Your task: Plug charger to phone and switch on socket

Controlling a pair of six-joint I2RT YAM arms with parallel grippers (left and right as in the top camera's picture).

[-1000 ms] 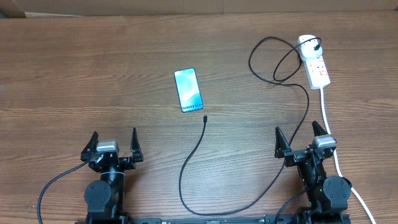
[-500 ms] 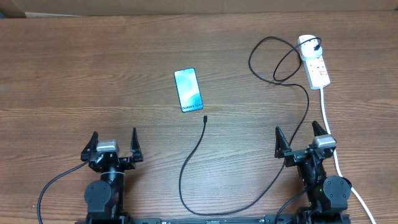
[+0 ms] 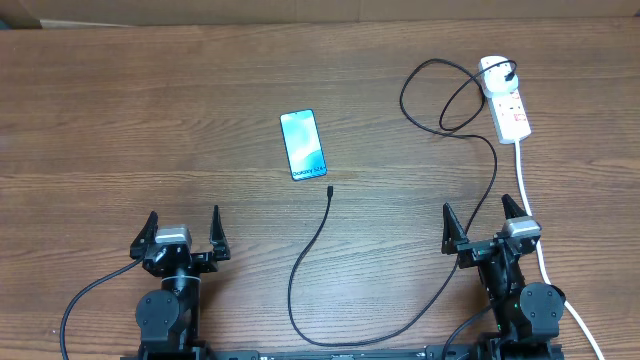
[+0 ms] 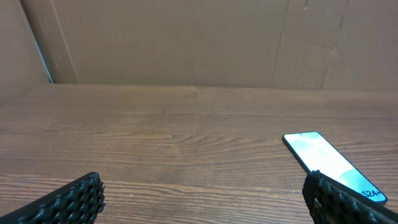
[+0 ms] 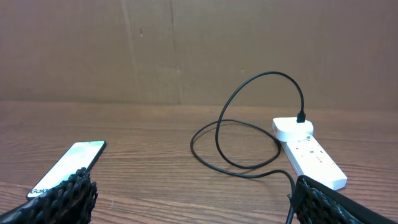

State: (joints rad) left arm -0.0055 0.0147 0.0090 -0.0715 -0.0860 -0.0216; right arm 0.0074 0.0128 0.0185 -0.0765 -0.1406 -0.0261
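Note:
The phone (image 3: 303, 145) lies flat mid-table, its blue screen up; it also shows in the left wrist view (image 4: 329, 163) and the right wrist view (image 5: 67, 166). The black charger cable (image 3: 305, 270) loops over the table; its connector tip (image 3: 328, 191) lies just below the phone, apart from it. Its plug end (image 3: 512, 72) sits in the white socket strip (image 3: 507, 102) at far right, also in the right wrist view (image 5: 308, 151). My left gripper (image 3: 181, 232) and right gripper (image 3: 482, 222) are open and empty near the front edge.
The strip's thick white cord (image 3: 532, 220) runs down the right side past my right arm. A cardboard wall (image 4: 199, 40) stands along the table's far edge.

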